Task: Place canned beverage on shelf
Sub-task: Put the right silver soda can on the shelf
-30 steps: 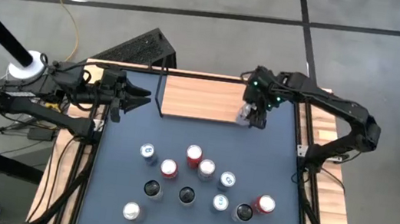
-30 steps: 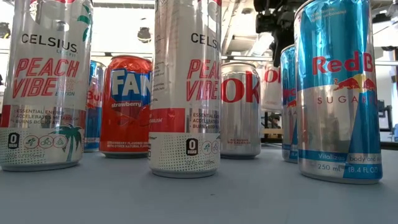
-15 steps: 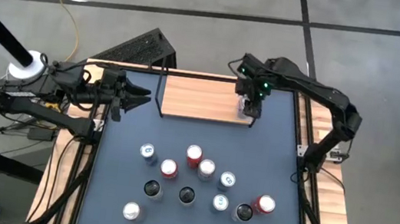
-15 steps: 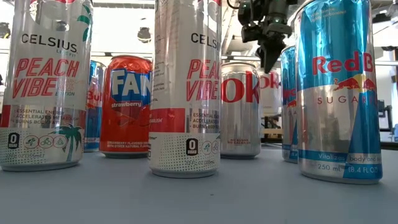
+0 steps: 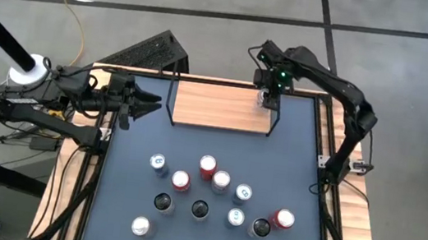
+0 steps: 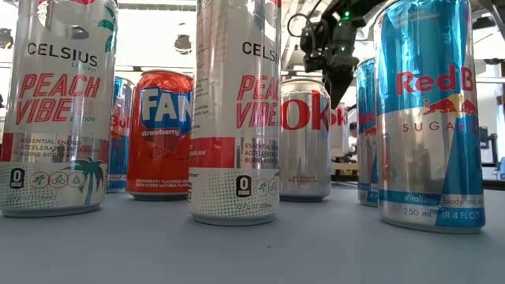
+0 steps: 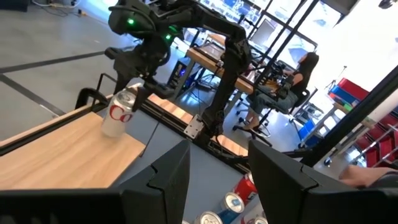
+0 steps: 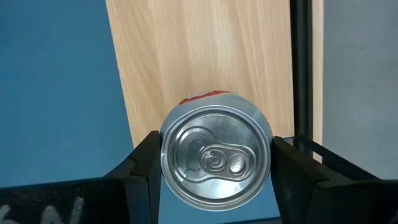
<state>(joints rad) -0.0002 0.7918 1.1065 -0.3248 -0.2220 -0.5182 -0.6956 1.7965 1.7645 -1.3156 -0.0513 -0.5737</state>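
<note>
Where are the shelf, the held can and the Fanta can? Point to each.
shelf (image 5: 212,106): high view, bare board.
held can (image 8: 216,160): right wrist view, lid.
Fanta can (image 6: 160,130): low view, label.

"CELSIUS PEACH VIBE" is printed on two tall cans (image 6: 57,106) (image 6: 237,110), "strawberry" on a red can (image 6: 162,134), and "Red B…", "250 ml" on a blue can (image 6: 426,118).
</note>
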